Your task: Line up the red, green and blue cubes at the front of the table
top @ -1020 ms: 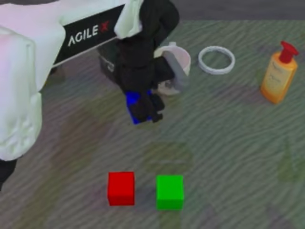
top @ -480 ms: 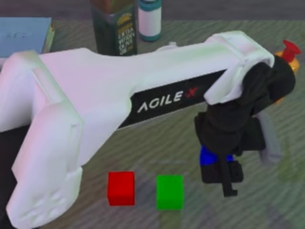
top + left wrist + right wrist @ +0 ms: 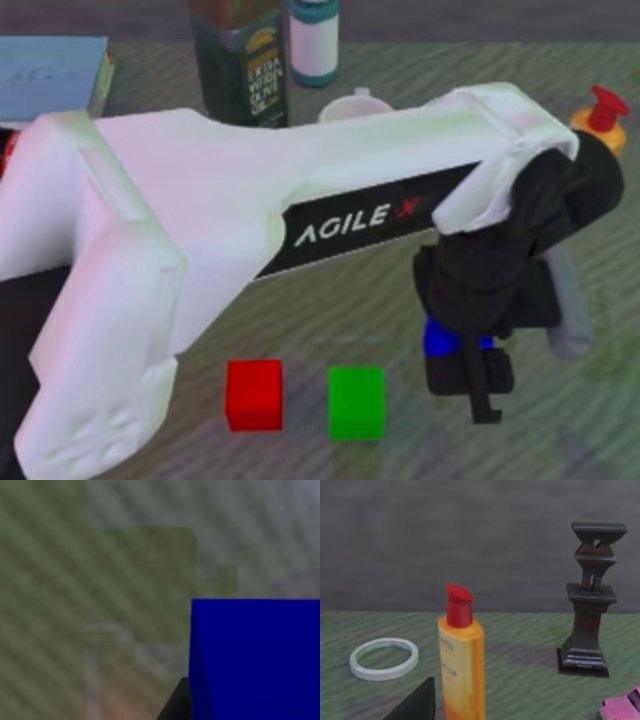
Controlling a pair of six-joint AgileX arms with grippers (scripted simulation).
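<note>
The red cube (image 3: 254, 395) and the green cube (image 3: 356, 402) sit side by side on the table (image 3: 560, 420) near its front edge, a small gap between them. My left arm reaches across from the left. The left gripper (image 3: 466, 372) points down and is shut on the blue cube (image 3: 444, 339), to the right of the green cube and slightly farther back. In the left wrist view the blue cube (image 3: 255, 660) fills the corner beside a dark finger (image 3: 176, 706). My right gripper (image 3: 417, 705) shows only as a dark wedge and is out of the top view.
An olive oil bottle (image 3: 240, 60), a white canister (image 3: 314, 40) and a blue book (image 3: 50, 75) stand along the back. A white mug (image 3: 350, 103) peeks from behind the arm. Toward the right are an orange pump bottle (image 3: 462, 670), a white ring (image 3: 383, 658), a dark statuette (image 3: 590, 625) and a pink toy car (image 3: 622, 707).
My left gripper carried the blue cube from the back middle near the mug to the front right, beside the green cube. In the last half second it only shifted slightly.
</note>
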